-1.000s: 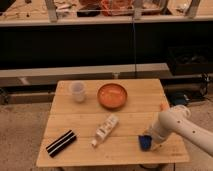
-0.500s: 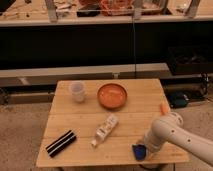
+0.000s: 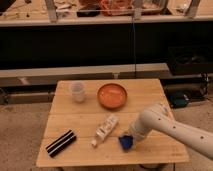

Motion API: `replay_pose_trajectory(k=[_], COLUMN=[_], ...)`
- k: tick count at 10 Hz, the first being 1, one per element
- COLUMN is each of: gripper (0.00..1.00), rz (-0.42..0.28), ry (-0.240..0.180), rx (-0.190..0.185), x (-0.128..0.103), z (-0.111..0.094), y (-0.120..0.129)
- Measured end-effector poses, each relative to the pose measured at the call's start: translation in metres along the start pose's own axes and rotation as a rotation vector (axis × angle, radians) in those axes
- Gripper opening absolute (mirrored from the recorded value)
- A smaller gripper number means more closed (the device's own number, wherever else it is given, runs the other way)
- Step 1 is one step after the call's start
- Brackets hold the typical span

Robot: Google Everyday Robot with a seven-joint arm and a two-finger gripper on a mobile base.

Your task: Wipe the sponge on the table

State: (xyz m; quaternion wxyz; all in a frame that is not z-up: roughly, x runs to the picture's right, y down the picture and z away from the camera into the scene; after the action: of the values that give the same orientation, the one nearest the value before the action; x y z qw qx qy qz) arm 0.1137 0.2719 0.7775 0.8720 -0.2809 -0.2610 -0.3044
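The blue sponge rests on the light wooden table near its front edge, right of centre. My gripper is at the end of the white arm that reaches in from the right, and it sits directly over the sponge and touches it. The arm covers part of the sponge.
A white bottle lies on its side just left of the sponge. An orange bowl and a clear cup stand at the back of the table. A black-and-white striped block lies front left. A dark shelf unit runs behind.
The gripper and the sponge have slid leftward along the table's front, from near the right edge toward the bottle.
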Motion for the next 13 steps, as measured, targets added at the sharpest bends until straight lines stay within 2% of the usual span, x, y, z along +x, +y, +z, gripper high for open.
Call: replay_pose_trajectory(k=[1, 3, 5, 7, 10, 12, 13], gripper=[0.04, 0.04, 0.04, 0.04, 0.04, 0.04, 0.04], rz=[-0.017, -0.014, 0.019, 0.083, 0.200, 0.264, 0.292], ry=[0.013, 0.043, 0.063, 0.079, 0.095, 0.103, 0.111], rx=[-0.035, -0.063, -0.067, -0.062, -0.058, -0.059, -0.063], x=[0.004, 0.021, 0.042, 0.069, 0.099, 0.098, 0.089], z=[0.006, 0.010, 0.003, -0.008, -0.024, -0.027, -0.026], y=[-0.010, -0.021, -0.022, -0.004, 0.039, 0.067, 0.083])
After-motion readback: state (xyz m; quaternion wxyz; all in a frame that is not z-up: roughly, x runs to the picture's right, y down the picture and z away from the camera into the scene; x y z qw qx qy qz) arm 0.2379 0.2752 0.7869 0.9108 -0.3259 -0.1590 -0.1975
